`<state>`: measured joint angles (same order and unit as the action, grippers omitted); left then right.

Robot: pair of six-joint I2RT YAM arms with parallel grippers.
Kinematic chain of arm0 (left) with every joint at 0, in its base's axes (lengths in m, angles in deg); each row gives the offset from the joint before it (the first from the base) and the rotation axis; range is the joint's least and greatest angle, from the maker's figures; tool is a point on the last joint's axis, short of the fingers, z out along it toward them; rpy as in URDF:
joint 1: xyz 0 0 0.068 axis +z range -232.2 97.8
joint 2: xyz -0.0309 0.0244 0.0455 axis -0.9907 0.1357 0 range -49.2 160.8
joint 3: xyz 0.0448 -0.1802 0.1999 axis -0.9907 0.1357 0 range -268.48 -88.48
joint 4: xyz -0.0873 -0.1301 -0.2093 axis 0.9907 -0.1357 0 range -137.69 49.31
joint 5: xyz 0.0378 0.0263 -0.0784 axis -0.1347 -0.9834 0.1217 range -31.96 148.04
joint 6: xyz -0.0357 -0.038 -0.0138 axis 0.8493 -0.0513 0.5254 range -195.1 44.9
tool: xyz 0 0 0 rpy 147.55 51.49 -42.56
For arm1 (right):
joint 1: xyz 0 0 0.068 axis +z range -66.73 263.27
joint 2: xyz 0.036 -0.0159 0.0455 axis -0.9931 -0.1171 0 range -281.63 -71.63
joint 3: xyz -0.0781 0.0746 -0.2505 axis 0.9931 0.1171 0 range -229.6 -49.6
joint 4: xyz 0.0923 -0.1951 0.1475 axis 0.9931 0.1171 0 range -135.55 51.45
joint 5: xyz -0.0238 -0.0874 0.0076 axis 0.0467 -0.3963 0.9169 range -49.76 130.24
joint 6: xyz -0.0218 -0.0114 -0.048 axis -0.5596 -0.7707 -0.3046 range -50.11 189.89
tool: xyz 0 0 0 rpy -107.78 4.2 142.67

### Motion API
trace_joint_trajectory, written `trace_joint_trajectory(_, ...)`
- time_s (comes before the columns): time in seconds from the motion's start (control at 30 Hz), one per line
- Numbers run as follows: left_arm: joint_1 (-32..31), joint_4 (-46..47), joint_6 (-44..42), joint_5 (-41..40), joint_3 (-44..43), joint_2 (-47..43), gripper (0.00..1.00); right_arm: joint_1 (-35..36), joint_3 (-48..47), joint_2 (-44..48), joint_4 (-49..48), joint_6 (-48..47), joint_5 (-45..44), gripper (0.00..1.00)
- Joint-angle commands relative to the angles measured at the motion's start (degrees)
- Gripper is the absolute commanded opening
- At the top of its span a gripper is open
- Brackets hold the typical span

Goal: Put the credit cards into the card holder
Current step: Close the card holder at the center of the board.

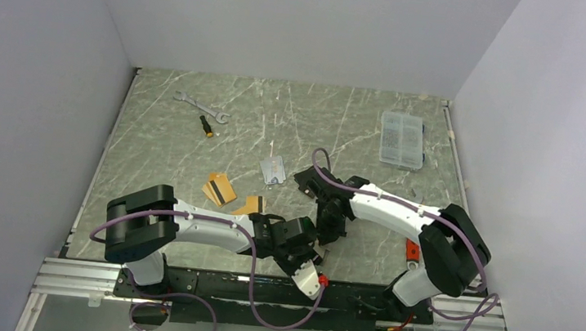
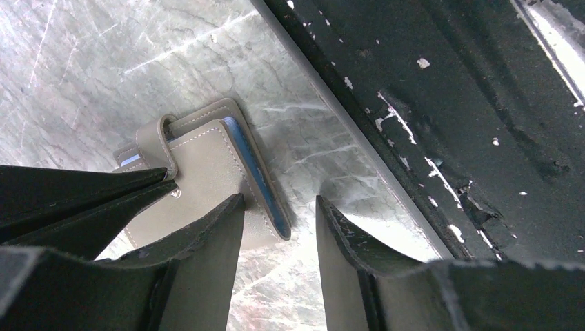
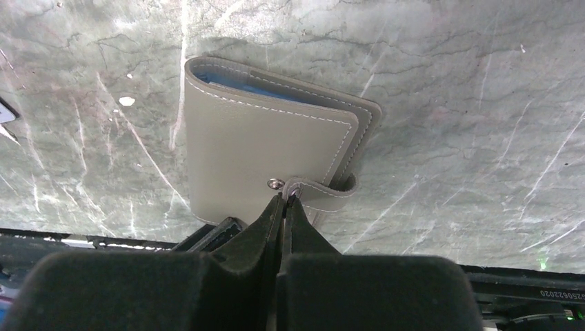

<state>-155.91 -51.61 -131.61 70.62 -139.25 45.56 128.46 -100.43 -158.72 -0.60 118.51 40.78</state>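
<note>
landmark: using the black base rail (image 2: 441,117) along the near edge of the table (image 1: 192,155), everything below is placed off that

card holder: grey-taupe booklet (image 3: 269,155), folded over and lying flat on the marbled top just beside the rail. From the left wrist cam a strip of blue sleeve peeks out on its rail-facing side

snap tab: loops round one edge of the cover (image 3: 330,196), and its free end sits right next to the little metal stud. Can't tell if it's snapped or not tbh

right gripper: clenched tight (image 3: 284,200), fingertips pinching the end of that tab

left gripper: released, jaws well apart (image 2: 279,207). One finger is over the holder's cover, the other over the bare strip of table between holder and rail. The holder's rail-side corner sits in the gap, nothing squeezed. Can't tell if the finger actually touches the cover

gold-orange cards: a fanned bunch with a black stripe showing (image 1: 220,189), farther out from the rail than the holder, over on the left arm's side

another gold card: (image 1: 251,205) a bit closer to the rail than that bunch

silver card: (image 1: 273,170) farther from the rail again

compartment box: clear one (image 1: 402,138), well away from the rail, far right

wrench: (image 1: 197,104) far left, well away from the rail

screwdriver: (image 1: 206,125) just rail-side of the wrench
</note>
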Motion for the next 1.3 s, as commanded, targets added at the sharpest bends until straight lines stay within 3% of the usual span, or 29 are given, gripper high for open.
trace_joint_trajectory(0.0, 0.1, -1.4, -1.1, 1.5, -1.3, -0.3, 0.48, -0.5, -1.2, -3.1, -2.5, -2.0, -0.9, 0.0)
trace_joint_trajectory(1.27, 0.1, -2.5, -1.6, 1.9, -0.3, -0.8, 0.45, -4.1, 0.2, -4.1, -7.6, 1.2, -0.1, 0.0)
